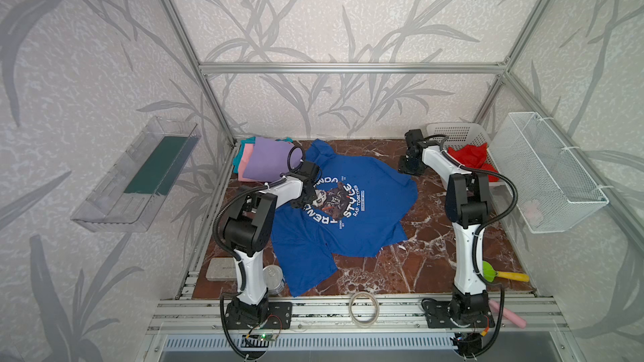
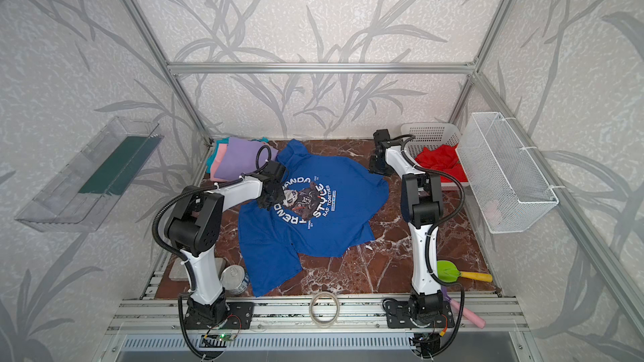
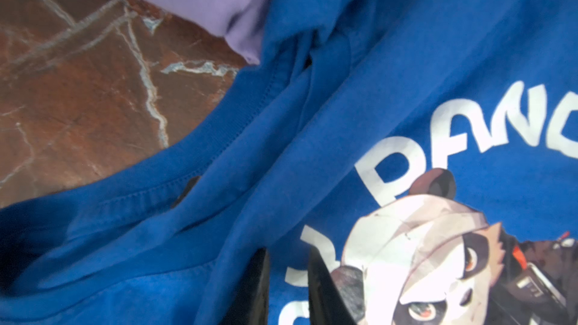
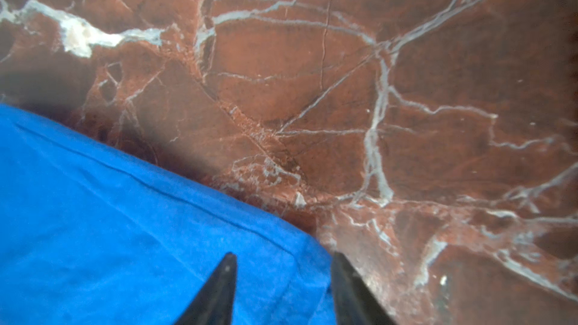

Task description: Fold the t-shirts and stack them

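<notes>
Royal blue cloth t-shirt with white lettering (image 1: 362,224) spread mid-table on red-brown marble tabletop (image 1: 418,266). Left gripper (image 3: 289,279) at chest print, jaws narrowly apart, grip unclear. Right gripper (image 4: 284,276) half open, empty, over shirt's far right edge.

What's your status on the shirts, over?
Left hand slightly open over blue shirt at the print. Right hand open over its edge. Shirt lies unfolded. Can beside near hem.

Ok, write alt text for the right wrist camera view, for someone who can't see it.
The right gripper shows as two dark fingertips, spread open over a corner of a blue t-shirt that lies flat. Beyond the cloth is a red-brown marble-patterned table with pale veins.
</notes>
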Robot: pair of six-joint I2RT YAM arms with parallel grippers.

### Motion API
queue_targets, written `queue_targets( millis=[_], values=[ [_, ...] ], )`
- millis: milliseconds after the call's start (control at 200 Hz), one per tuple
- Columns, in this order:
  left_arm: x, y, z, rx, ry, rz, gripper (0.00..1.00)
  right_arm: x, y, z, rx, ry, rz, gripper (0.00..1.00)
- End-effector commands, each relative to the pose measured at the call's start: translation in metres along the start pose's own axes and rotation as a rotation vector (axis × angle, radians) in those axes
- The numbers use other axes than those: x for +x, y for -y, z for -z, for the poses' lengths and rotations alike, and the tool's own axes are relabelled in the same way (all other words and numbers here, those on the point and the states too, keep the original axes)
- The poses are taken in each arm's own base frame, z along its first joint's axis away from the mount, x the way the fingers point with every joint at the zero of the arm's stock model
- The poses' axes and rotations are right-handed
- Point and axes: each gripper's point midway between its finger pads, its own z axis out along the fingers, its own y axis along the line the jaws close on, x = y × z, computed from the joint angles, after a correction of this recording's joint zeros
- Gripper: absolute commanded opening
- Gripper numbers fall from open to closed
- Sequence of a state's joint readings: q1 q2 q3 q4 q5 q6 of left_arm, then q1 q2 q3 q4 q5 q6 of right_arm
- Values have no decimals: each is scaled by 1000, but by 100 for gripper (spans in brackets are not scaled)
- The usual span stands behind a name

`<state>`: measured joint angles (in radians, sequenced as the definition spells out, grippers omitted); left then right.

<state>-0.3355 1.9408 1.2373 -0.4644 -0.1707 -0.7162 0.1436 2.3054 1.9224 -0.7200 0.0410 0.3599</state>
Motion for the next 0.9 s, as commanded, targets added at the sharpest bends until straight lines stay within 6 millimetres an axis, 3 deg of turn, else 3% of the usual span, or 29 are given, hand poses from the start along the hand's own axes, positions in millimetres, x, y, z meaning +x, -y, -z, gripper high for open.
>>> queue_targets(
  millis=[0, 105, 200, 245, 300, 355, 450, 700, 855, 895],
  values=[
    [22, -4, -15, -25, -78, -6, 24, 6, 4, -8, -13, -44, -47, 56],
    [22, -5, -15, -27, -79, -6, 24, 11, 7, -17, -17, -71, -63, 55],
    [22, -5, -16, -27, -82, -8, 24, 14, 6, -24, -34, -84, -81, 46],
    [22, -4, -15, -26, -79, -8, 24, 14, 5, -25, -41, -83, -84, 36],
    [21, -4, -14, -25, -77, -7, 24, 12, 5, -25, -46, -79, -86, 14],
    [20, -3, -13, -21, -74, -7, 24, 8, 4, -23, -44, -73, -79, 0],
    [19, -3, -10, -17, -71, -8, 24, -6, 7, -12, -14, -45, -49, 0],
    [15, -5, -2, -16, -55, -8, 24, -62, 26, 41, 156, 104, 87, 0],
    [13, -3, 0, -10, -51, -4, 24, -84, 31, 53, 218, 161, 124, 0],
    [12, -2, 1, -6, -50, -2, 24, -88, 32, 53, 228, 171, 127, 11]
  ],
)
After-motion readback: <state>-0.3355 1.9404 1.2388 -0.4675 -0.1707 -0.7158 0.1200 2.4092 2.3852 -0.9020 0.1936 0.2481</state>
